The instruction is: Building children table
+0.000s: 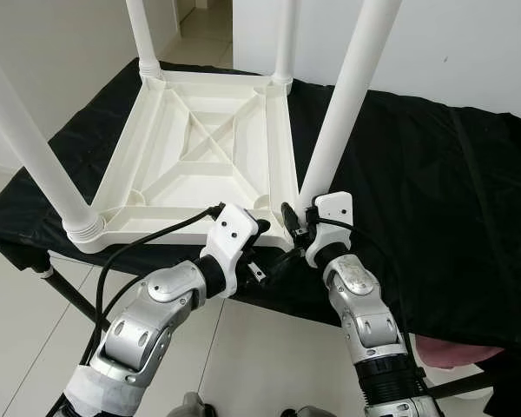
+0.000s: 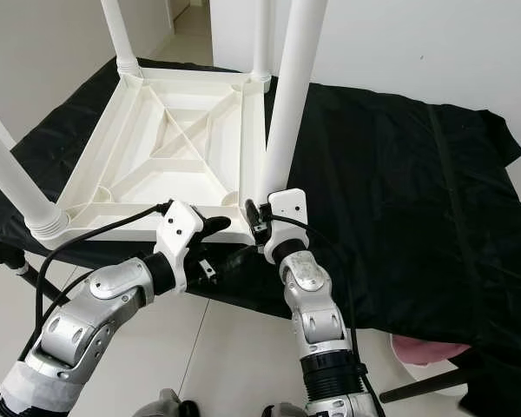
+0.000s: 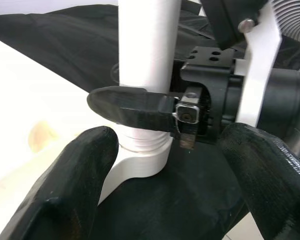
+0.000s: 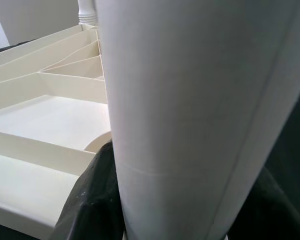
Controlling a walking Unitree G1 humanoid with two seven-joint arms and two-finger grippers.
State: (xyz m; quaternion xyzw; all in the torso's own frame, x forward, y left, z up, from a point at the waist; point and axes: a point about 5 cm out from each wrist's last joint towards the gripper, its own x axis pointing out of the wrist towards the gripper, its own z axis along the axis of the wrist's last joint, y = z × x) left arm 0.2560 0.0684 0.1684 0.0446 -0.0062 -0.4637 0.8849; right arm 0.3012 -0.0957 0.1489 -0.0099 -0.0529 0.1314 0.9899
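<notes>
While clamped: leg inside right hand.

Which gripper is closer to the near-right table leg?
Right. The right gripper is clamped around the leg's base; the left gripper sits just beside it, jaws open.

This is looking like a room in a home, plain and sparsely furnished. Pale glossy floor tiles are reflecting daylight, and bare white walls are closing in the far side. At the far left an open doorway is leading on into another tiled room. A folding surface on dark metal legs is standing in the middle, draped in a black cloth, and a white plastic children's table is lying upside down on it, legs pointing up.
</notes>
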